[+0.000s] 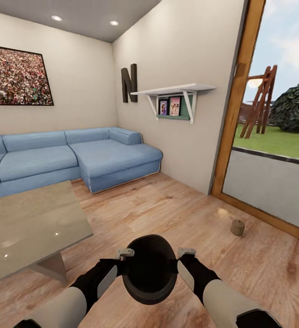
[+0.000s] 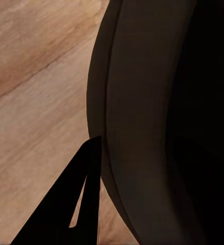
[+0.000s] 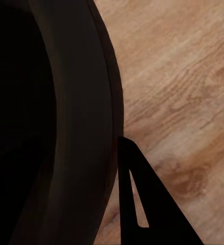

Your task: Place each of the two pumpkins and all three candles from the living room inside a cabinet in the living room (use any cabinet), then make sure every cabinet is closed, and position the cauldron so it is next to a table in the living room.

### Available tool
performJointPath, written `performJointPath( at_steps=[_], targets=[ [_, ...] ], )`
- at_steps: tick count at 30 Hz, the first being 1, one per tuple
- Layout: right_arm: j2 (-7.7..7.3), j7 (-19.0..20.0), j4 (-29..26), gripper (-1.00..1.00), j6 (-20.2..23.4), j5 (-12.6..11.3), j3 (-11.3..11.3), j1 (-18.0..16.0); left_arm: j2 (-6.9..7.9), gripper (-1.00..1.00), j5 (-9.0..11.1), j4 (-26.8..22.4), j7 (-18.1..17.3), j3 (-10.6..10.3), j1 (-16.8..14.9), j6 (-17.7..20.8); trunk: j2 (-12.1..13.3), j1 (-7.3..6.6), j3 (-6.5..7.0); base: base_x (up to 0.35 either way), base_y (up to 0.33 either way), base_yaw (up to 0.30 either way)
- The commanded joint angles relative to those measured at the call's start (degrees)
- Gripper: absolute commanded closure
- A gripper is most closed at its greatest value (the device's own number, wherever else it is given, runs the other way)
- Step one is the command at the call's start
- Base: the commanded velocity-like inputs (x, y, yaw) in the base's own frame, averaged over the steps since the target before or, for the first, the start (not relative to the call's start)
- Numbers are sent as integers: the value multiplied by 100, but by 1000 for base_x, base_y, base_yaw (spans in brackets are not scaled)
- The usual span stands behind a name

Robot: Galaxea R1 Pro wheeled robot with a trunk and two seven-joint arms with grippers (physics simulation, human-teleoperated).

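Across the far wall a blue sofa wraps the corner, and nearer on the robot's left stands the table with its glossy grey top. Between the arms, above the wooden floor, the cauldron is carried mouth up, left gripper and right gripper each clamped on its rim; in the wrist views one finger lies outside the wall. Off by the glass door sits a small candle. Judging from this, lower both arms together, level, and set the pot down just beside the table leg before letting go
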Motion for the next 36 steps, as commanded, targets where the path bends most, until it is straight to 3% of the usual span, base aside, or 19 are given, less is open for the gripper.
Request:
performJointPath(
  at_steps=[1, 36],
  targets=[
    [40, -31, -303, 100, -118, -147, 78, -1, 3, 100, -68, 6, 132, 61, -7, 31, -3, -2, -5, -3, 2, 290],
    [40, -29, -297, 100, -112, -147, 78, -1, 3, 100, -68, -2, 132, 61, -7, 31, -3, -2, -5, -20, 6, 290]
  ],
)
